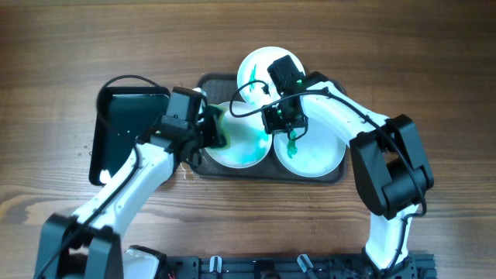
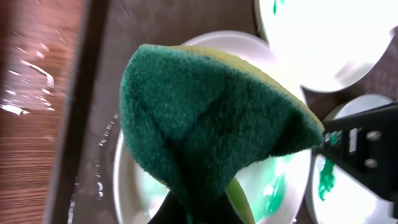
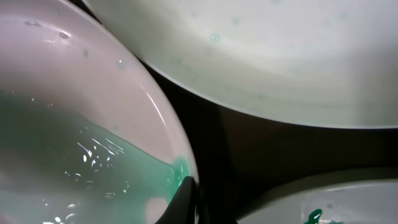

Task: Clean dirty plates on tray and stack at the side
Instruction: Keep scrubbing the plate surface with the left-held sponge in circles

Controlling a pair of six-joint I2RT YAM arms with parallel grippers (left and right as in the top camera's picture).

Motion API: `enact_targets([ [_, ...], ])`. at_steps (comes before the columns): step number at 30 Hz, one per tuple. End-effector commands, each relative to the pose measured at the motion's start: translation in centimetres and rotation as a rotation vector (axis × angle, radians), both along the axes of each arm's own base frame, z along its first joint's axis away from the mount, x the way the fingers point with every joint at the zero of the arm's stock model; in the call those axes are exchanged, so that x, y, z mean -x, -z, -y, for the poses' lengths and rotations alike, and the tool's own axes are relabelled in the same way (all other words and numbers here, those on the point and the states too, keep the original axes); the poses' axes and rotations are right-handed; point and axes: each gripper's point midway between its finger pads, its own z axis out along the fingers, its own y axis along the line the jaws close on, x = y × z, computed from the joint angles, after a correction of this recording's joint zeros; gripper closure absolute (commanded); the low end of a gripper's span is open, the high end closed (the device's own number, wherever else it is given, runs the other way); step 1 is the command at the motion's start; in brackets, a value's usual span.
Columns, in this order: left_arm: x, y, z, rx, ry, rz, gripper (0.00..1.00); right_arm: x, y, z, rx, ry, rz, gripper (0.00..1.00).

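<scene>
Three white plates lie on the dark tray [image 1: 335, 176]. The left plate [image 1: 246, 149] holds a teal wash. It also shows in the left wrist view [image 2: 132, 186] and the right wrist view [image 3: 74, 137]. The right plate [image 1: 318, 155] has a green smear. The far plate [image 1: 260, 63] leans over the tray's back rim. My left gripper [image 1: 211, 128] is shut on a green sponge [image 2: 211, 118] over the left plate. My right gripper [image 1: 276, 120] is shut on that plate's right rim [image 3: 188, 198].
A smaller glossy black tray [image 1: 128, 128] lies on the wooden table left of the big tray. The right gripper's black body [image 2: 367, 152] shows in the left wrist view, beside the smeared plate [image 2: 348, 193]. Water drops lie on the table at the left.
</scene>
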Motion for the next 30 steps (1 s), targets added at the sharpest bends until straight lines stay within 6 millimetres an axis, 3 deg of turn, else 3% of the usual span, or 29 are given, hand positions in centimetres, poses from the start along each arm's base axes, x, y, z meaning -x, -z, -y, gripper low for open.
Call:
enact_targets([
  [1,-0.1,1.8,1.3,0.006,0.049,-0.035,0.96,-0.9,0.2,1.5,0.08,0.061,0.033,0.96],
  [5,-0.4,2.7,1.7,0.004,0.055,-0.039,0.96,-0.7,0.2,1.3,0.078,0.053,0.031,0.86],
  [8,-0.5,2.8,1.7,0.004,0.055,-0.037,0.96,-0.2,0.1,0.5,0.033,0.018,0.01,0.69],
  [14,-0.6,2.7,1.8,0.006,0.055,-0.033,0.96,0.6,-0.4,-1.0,-0.056,-0.033,-0.024,0.6],
  [19,-0.6,3.6,1.5,0.005,0.015,-0.062,0.96,0.4,0.0,-1.1,-0.063,-0.04,-0.009,0.6],
  [23,-0.5,5.3,0.9,-0.037,0.002,-0.097,0.96,0.6,0.6,-1.0,-0.055,-0.021,-0.033,0.59],
  [25,-0.4,6.4,-0.2,-0.101,-0.027,-0.112,0.96,0.9,0.6,-0.8,-0.049,-0.02,-0.044,0.66],
  [27,-0.1,7.4,-1.7,-0.178,-0.058,-0.133,0.96,1.0,0.7,-0.8,-0.047,-0.021,-0.05,0.79],
  [30,0.1,8.1,-3.5,-0.276,-0.096,-0.141,0.96,1.0,0.7,-0.8,-0.047,-0.021,-0.049,0.82],
])
